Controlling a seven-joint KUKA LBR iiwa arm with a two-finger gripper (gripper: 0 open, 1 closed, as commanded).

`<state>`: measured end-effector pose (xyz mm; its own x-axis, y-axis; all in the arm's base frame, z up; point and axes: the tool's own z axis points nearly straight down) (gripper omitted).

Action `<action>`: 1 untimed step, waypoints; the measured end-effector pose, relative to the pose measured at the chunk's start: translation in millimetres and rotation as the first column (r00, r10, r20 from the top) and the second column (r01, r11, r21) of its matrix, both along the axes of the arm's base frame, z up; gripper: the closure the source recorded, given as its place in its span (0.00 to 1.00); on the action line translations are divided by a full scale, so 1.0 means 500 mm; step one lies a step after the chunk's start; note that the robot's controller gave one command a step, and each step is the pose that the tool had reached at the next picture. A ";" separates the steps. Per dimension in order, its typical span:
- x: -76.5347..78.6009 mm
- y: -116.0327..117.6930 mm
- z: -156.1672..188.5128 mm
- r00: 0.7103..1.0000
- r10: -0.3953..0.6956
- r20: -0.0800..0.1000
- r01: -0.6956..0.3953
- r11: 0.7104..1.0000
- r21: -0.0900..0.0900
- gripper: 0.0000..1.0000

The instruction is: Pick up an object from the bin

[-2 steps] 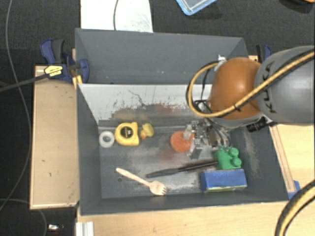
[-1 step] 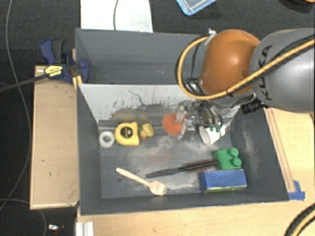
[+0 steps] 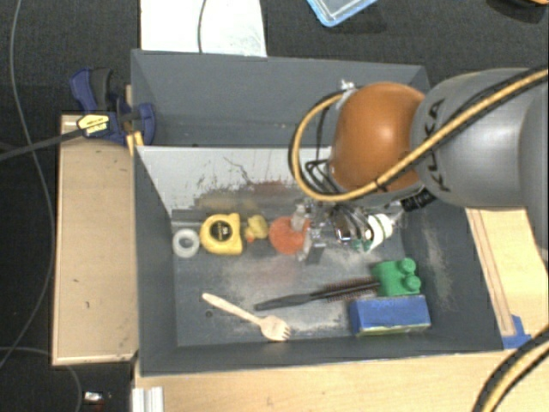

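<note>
At bin (image 3: 155, 256) centre, gripper (image 3: 310, 238) beside rounded orange object (image 3: 283, 235).

Bin floor (image 3: 236, 273) bare mid-left, tape measure (image 3: 221, 233), orange ball (image 3: 283, 235) behind; fork (image 3: 249, 316), black brush (image 3: 322, 293) in front

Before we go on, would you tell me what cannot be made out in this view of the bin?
All in the camera view:
1. Whether the gripper touches the orange-red object: the metal parts there blur together.
2. The white-and-green thing: half covered by the arm, kind unclear.
3. The small yellow lump beside the yellow tape measure: too small to name.
4. Part of the bin's back wall, right of centre: hidden by the orange wrist cover.
</note>
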<state>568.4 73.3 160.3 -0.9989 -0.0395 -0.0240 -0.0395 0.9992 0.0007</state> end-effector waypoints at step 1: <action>-0.074 -0.052 -0.003 0.951 0.308 0.001 -0.308 0.951 -0.006 1.00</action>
